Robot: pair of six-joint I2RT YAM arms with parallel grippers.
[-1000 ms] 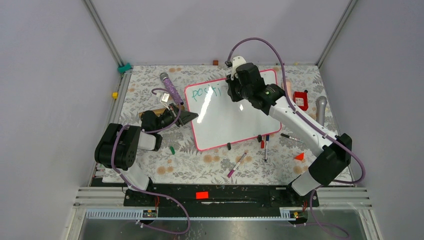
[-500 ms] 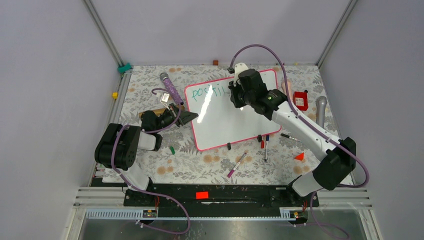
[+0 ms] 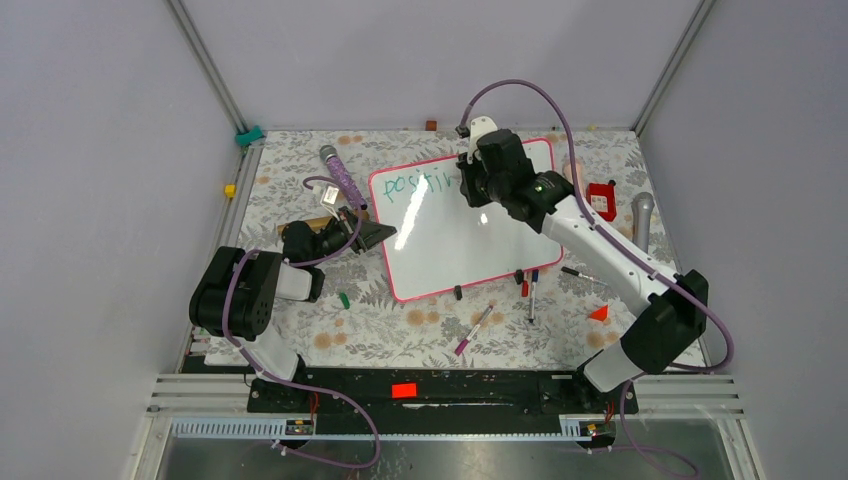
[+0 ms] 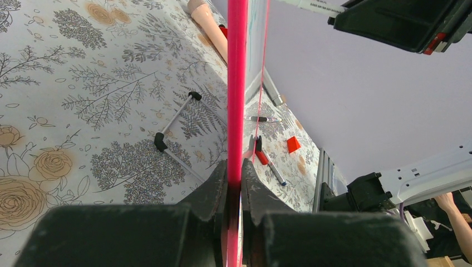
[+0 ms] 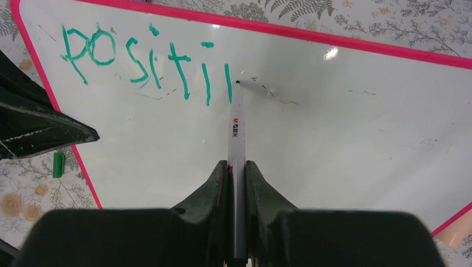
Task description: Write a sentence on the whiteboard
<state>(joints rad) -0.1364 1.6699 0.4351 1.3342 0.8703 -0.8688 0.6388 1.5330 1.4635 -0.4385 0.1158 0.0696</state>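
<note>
Green lettering (image 5: 144, 61): one stroke more than before.
Right gripper (image 5: 237, 167): clenched on marker (image 5: 236, 122), which is unseen from above.
Left gripper (image 4: 234, 173): pinching edge of whiteboard (image 4: 236, 83).

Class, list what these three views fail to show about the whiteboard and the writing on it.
- Top view: the right arm covers where the green writing ends on the whiteboard.
- Left wrist view: the whiteboard stands edge-on in the left gripper, so its face is unreadable.
- Right wrist view: picture edges cut off the whiteboard's lower part; whether the marker touches it is unclear.
</note>
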